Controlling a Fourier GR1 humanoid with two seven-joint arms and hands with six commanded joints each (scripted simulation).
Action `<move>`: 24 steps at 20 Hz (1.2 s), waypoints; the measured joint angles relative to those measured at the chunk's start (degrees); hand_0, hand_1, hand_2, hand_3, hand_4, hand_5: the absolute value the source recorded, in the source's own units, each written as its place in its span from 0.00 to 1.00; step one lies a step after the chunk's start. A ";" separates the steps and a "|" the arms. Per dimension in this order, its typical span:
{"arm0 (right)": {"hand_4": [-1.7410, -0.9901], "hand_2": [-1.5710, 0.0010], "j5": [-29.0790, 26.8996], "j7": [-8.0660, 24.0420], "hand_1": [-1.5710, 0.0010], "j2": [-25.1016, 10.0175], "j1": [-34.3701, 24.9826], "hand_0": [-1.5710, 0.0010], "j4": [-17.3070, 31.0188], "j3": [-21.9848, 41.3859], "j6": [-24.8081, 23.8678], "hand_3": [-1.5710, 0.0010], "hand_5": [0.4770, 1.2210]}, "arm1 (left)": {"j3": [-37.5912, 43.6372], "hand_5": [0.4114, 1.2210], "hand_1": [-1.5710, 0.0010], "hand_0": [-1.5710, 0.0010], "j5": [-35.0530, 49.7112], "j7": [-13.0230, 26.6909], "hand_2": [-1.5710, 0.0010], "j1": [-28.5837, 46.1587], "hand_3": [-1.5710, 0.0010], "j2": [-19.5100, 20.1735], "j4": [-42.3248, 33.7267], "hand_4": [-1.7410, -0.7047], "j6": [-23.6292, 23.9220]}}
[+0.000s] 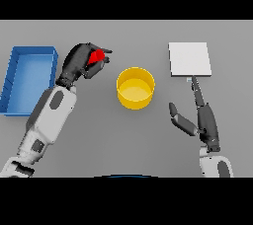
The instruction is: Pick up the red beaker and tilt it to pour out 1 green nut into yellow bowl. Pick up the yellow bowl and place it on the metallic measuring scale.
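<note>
Table (123, 140) of plain grey carried everything, and the things on it were spread well apart. Largest was a blue tray (15, 78) at the far left, open-topped and apparently no part of the job. Next came the scale (189, 59), a pale square plate at the far right with a small tab on its near edge, kept free to take the bowl later. The yellow bowl (135, 88) stood upright in the middle between them; no nut could be made out inside it, so the pour was probably not yet done. The left hand (81, 63) had its fingers curled round the red beaker (97, 56), holding it left of the bowl and a little farther back, mostly hidden by the fingers; whether it was tilted could not be told. The right hand (197, 118) lay near and right of the bowl with fingers straight and thumb spread, one fingertip reaching toward the scale's tab, likely waiting for the bowl.
</note>
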 measured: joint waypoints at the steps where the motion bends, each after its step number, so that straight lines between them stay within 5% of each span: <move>1: 0.86 1.00 0.54 0.79 1.00 -0.20 -0.19 1.00 -0.05 -0.10 -0.40 1.00 0.25 | -0.73 0.90 0.01 0.01 -0.44 0.51 0.01 0.26 0.01 0.26 -0.70 0.01 -0.40; 10: 0.90 1.00 0.60 -0.30 1.00 0.31 0.03 1.00 -0.31 0.86 0.36 1.00 0.28 | -16.72 0.97 0.00 0.00 -17.43 6.33 0.00 -11.02 0.00 6.38 1.42 0.00 -11.26; 14: 0.90 1.00 -0.29 -0.72 1.00 0.25 0.09 1.00 -1.17 0.69 0.88 1.00 0.27 | -23.23 0.99 0.00 0.00 -24.85 6.09 0.00 -18.20 0.00 6.17 5.59 0.15 -18.82; 24: 0.90 1.00 -0.67 0.21 1.00 0.22 -0.23 1.00 -0.38 0.92 1.81 1.00 0.30 | -36.23 1.00 0.00 0.00 -38.58 3.04 0.00 -28.34 0.00 4.60 15.30 0.02 -25.18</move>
